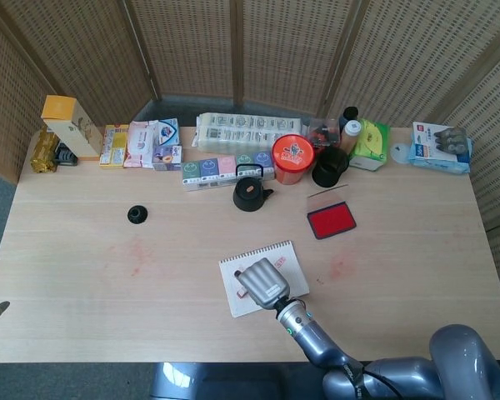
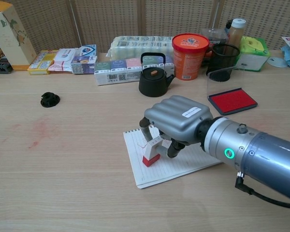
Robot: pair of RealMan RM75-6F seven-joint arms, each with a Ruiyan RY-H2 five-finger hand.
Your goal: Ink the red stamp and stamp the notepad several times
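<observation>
My right hand grips the red stamp, a white block with a red base, and holds it down on the left part of the spiral notepad. In the head view the right hand covers the middle of the notepad and hides most of the stamp. The open red ink pad lies to the right, behind the hand, also seen as the ink pad in the head view. A faint red mark shows on the notepad's left edge. My left hand just shows at the left edge of the head view.
A black kettle, an orange tub and a black cup stand behind the notepad. Boxes and tissue packs line the back edge. A small black cap lies at the left. Faint red smudges mark the tabletop.
</observation>
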